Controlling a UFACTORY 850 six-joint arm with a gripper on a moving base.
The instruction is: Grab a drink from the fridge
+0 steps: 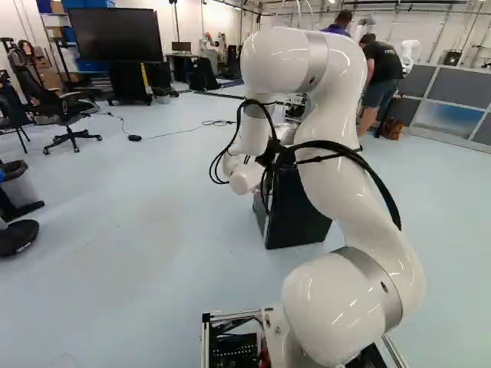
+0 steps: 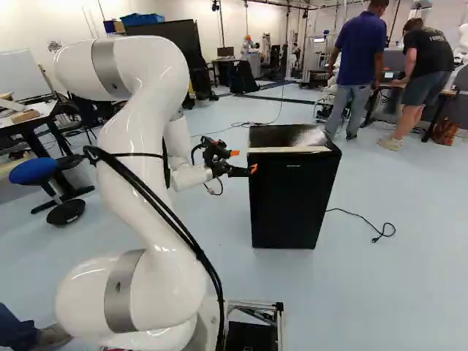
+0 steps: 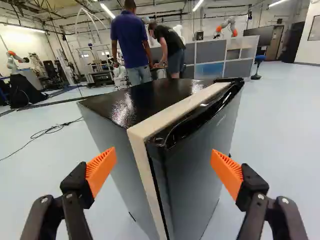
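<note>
The arm [image 1: 330,100] was held beside the black fridge [image 2: 292,186], presumably because its door [image 3: 195,160] had to open first — it looked closed, the drink out of sight, likely inside. The gripper [image 3: 163,151] stood spread wide by the door-side corner, its 2 orange pads [image 3: 101,167] pinching nothing; contact was unclear.

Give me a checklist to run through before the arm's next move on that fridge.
1. Pincer open: ok.
2. Pincer aimed at the fridge: ok, one finger toward its side panel, the other toward the door face.
3. Orange pads free of contact: cannot tell.
4. Door open: not ok, it looks shut.
5. Drink inside: cannot tell, the interior is hidden.
</note>
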